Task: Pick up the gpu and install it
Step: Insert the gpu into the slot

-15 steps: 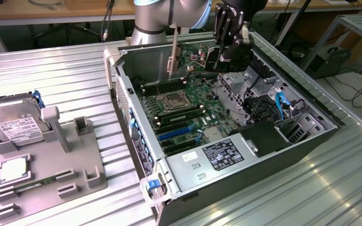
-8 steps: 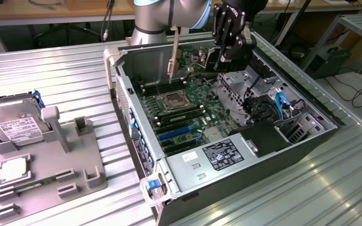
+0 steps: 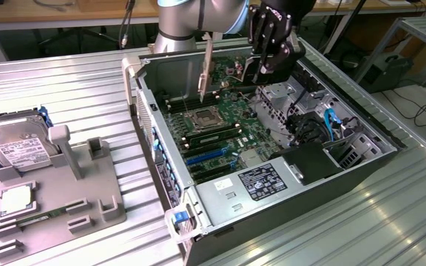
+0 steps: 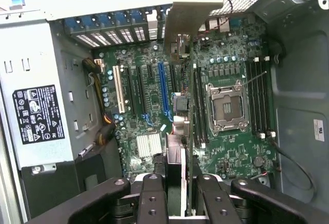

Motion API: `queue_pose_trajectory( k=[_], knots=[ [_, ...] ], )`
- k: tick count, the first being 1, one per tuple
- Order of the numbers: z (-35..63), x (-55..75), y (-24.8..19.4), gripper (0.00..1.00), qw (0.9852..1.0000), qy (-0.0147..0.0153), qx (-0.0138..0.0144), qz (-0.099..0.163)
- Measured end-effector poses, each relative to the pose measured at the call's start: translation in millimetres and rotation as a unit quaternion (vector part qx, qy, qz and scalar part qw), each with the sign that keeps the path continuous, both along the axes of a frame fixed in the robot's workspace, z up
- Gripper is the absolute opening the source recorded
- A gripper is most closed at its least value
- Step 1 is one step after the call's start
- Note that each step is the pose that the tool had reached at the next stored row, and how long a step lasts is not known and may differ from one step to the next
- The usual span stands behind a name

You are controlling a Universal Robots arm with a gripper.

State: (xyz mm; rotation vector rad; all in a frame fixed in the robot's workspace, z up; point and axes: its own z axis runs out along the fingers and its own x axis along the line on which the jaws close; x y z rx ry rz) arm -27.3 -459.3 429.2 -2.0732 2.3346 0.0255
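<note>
The gripper (image 3: 261,69) is clamped on the gpu (image 3: 224,69) — held edge-on above the motherboard (image 3: 213,124) inside the open computer case (image 3: 361,149). The power supply label (image 3: 261,182) carries print too small to read.

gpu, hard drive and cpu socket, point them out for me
gpu (image 3: 208,69), exterior view, on its silver end bracket, held over the open case
hard drive (image 3: 17,145), exterior view, on its white label
cpu socket (image 4: 225,106), wrist view, on the socket's middle
</note>
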Motion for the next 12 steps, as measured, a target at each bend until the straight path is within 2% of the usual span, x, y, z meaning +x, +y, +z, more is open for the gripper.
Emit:
queue_pose_trajectory(
  k=[9,12],
  knots=[
    [0.0,-0.1,-1.1,0.28,0.9991,0.0000,0.0000,0.043],
    [-0.2,-0.1,-2.1,0.28,0.9963,0.0000,0.0000,0.086]
  ],
)
